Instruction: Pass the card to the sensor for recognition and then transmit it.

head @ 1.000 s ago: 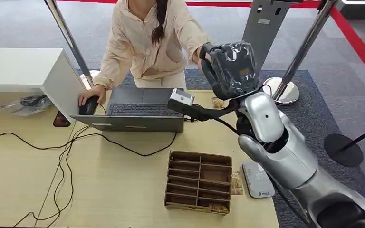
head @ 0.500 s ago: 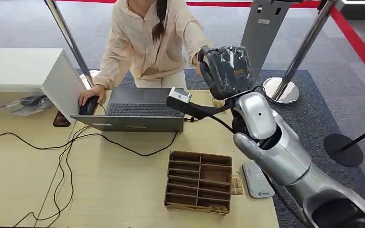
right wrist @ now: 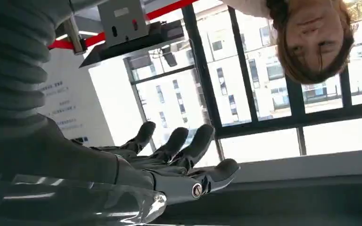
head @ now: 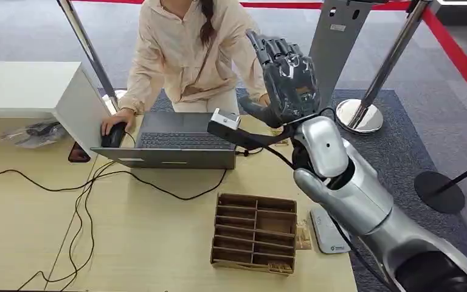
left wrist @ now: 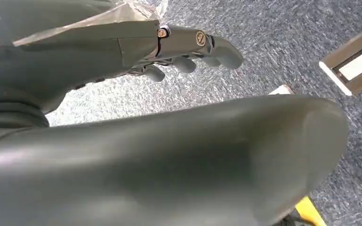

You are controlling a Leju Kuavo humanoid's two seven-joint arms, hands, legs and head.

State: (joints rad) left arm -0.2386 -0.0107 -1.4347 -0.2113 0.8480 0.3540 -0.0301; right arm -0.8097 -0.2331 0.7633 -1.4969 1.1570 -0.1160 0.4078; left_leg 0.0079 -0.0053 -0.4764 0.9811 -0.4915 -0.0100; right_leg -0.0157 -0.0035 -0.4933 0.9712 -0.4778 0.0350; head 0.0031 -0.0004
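A person in a pale shirt [head: 182, 55] sits behind the wooden worktop [head: 24, 231], one hand on a black mouse [head: 114, 135] beside an open grey laptop [head: 179, 141]. Black cables [head: 79, 201] trail across the worktop near a brown cardboard divider tray [head: 254, 233]. A white box [head: 30, 91] stands at the far left, and chrome stanchion posts [head: 395, 58] rise from the grey carpet.

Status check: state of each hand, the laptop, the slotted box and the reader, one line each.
right hand: raised toward the person, fingers spread, holding nothing
left hand: hanging over grey carpet, fingers open, holding nothing
laptop: lid open, person's hand on the mouse beside it
slotted cardboard box: flat on the table, a few cards in it
card reader: flat at the table edge, no card on it
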